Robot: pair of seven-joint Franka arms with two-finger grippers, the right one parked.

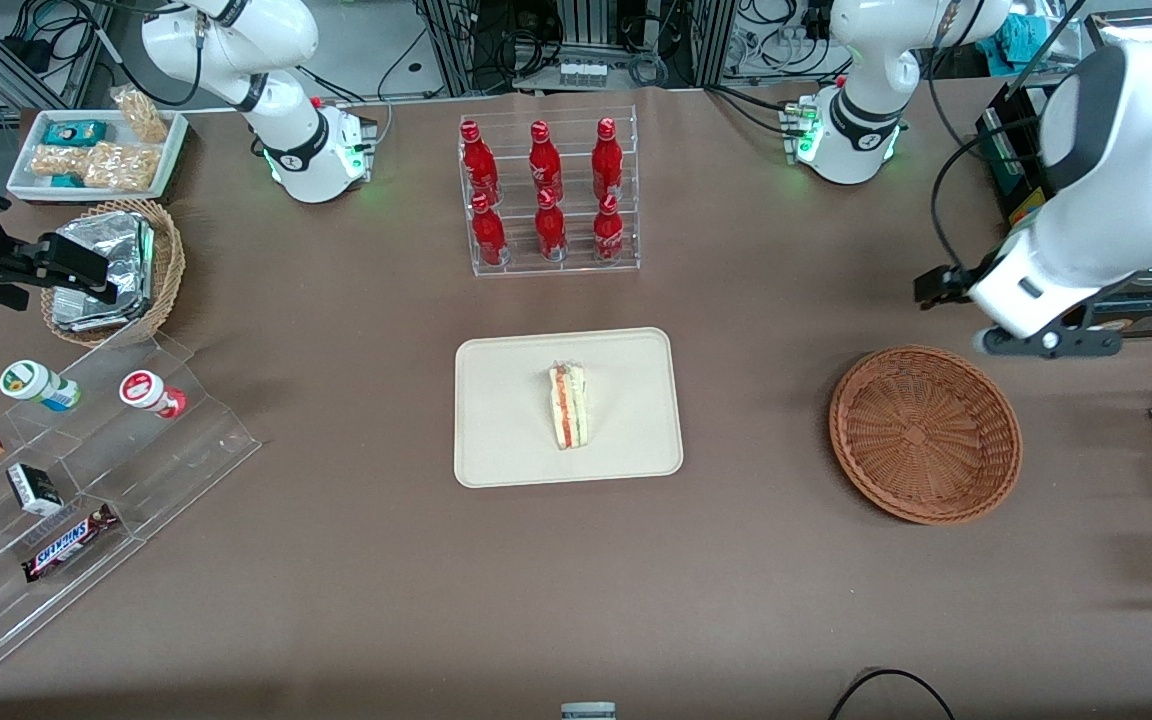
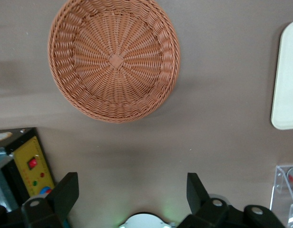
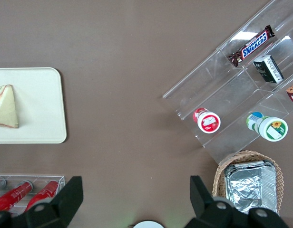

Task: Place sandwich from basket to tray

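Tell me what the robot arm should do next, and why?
Probably nothing more than rest where it is, or pull back a little. The sandwich already lies on the tray, and the basket holds nothing. The pincer hangs open and holds nothing, above the bare table beside the basket, so the job looks finished.
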